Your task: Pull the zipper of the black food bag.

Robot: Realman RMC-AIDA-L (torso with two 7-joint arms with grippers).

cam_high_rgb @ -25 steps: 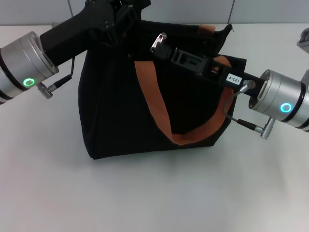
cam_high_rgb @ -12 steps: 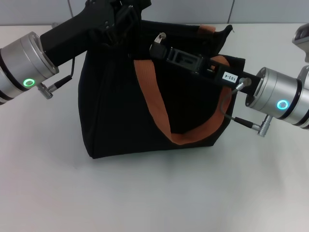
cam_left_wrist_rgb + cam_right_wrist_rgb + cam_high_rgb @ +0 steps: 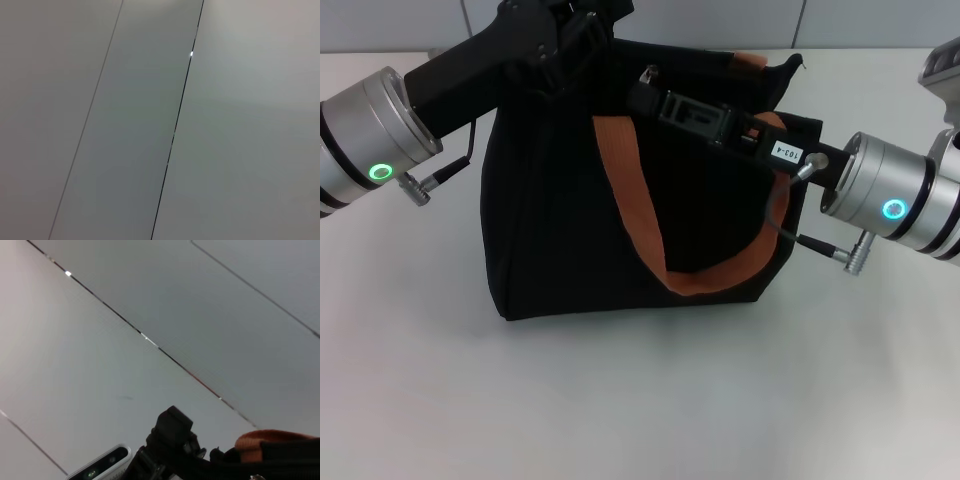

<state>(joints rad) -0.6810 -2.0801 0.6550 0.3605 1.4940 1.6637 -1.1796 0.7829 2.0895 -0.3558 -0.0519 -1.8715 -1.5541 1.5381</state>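
The zipper (image 3: 648, 76) sits right at my right gripper (image 3: 645, 92) tip on the black food bag (image 3: 560, 230) top, track running back toward my left gripper (image 3: 575, 25); I cannot tell either grip.

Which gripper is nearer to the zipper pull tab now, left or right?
Right. The right gripper is at the zipper on the black food bag; the left gripper holds the bag's far-left top corner.

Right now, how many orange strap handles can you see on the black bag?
2. One handle loops down the near face of the black food bag. The other handle only peeks above the far top edge on the robot's right, mostly hidden.
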